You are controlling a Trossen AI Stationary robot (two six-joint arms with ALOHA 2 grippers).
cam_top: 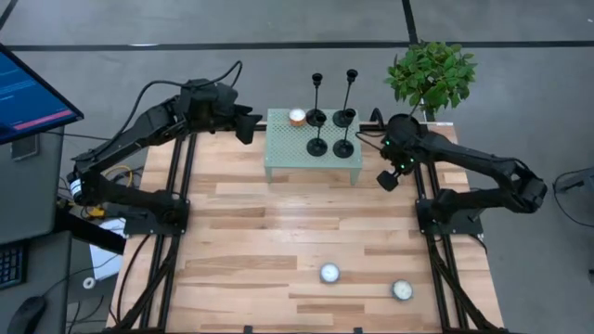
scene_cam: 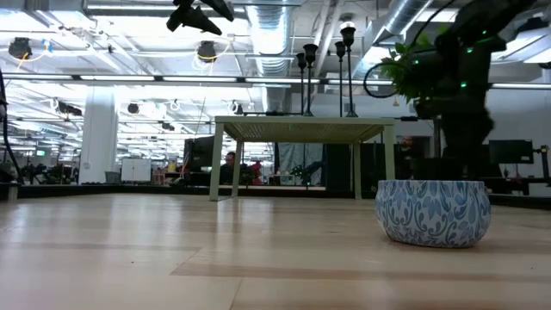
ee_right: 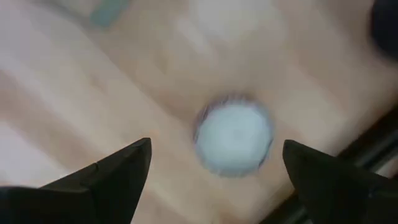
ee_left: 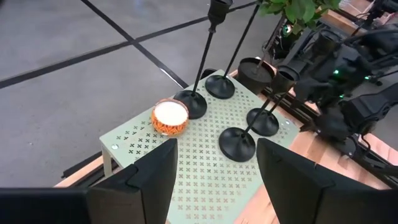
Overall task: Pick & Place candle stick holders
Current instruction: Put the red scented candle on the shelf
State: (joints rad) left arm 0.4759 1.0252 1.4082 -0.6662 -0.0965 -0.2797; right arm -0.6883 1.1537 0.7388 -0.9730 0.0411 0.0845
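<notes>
Four black candle stick holders stand by their round disc bases on a small green perforated stand (cam_top: 278,160) at the table's far middle. The two taller ones (cam_top: 316,118) (cam_top: 345,117) are at the right and the two shorter ones (cam_top: 317,147) (cam_top: 343,148) at the left; all show in the left wrist view (ee_left: 237,143). My left gripper (cam_top: 249,125) (ee_left: 217,155) is open and empty, raised beside the stand's left end. My right gripper (cam_top: 387,178) (ee_right: 217,146) is open and empty, to the right of the stand, above the wood.
An orange tealight cup (cam_top: 297,117) sits on the stand's far left corner. Two pale round candle cups (cam_top: 329,273) (cam_top: 401,290) stand on the wood near the front edge; one fills the low view's right (scene_cam: 433,211). A potted plant (cam_top: 432,74) stands at the far right.
</notes>
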